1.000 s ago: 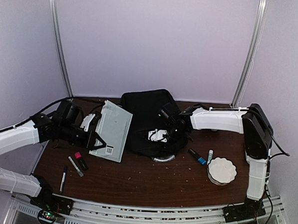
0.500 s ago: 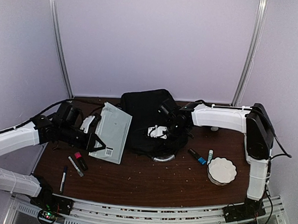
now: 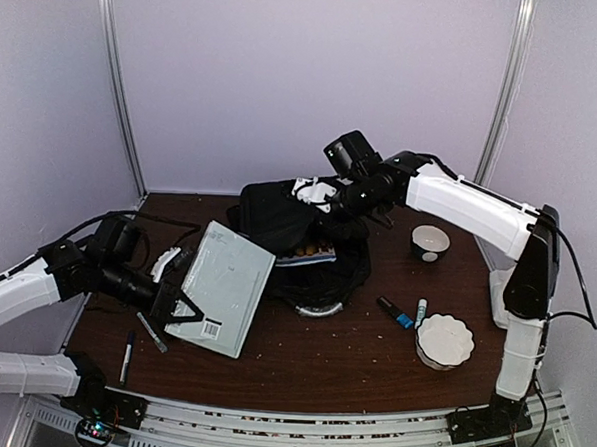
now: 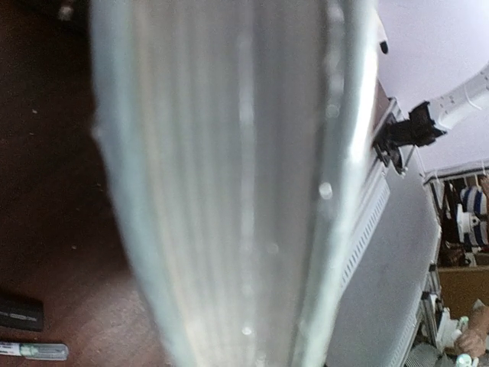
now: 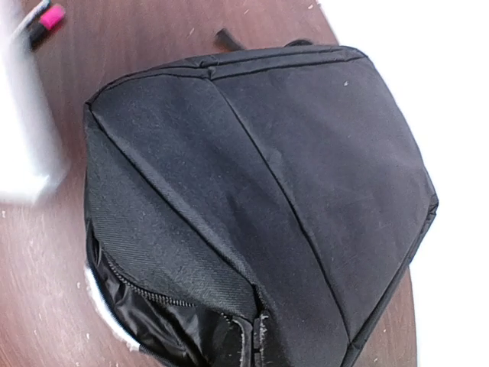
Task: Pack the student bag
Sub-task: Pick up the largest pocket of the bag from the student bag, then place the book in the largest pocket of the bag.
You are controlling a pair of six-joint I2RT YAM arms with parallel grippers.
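The student bag (image 3: 275,218) is a black fabric backpack at the middle back of the table. My right gripper (image 3: 316,192) is shut on its upper flap and holds it raised, so the bag gapes open. A flat item with a blue edge (image 3: 311,254) shows inside. The bag's grey handle (image 3: 319,310) lies at its near edge. The right wrist view shows the black bag (image 5: 290,153) and its open zipper (image 5: 145,290), with my fingertips showing at the bottom edge. My left gripper (image 3: 172,297) is shut on a pale grey book (image 3: 221,285), held tilted left of the bag. The book (image 4: 229,191) fills the left wrist view.
A black-and-white bowl (image 3: 430,242) stands right of the bag. A white scalloped dish (image 3: 445,339) sits at the front right, with two markers (image 3: 396,313) beside it. Pens (image 3: 151,332) lie under the left arm. A pink-capped marker (image 5: 44,19) shows in the right wrist view.
My right gripper rose up and back with the bag's flap, opening the bag and uncovering the bowl. My left gripper moved the book nearer the table's front.
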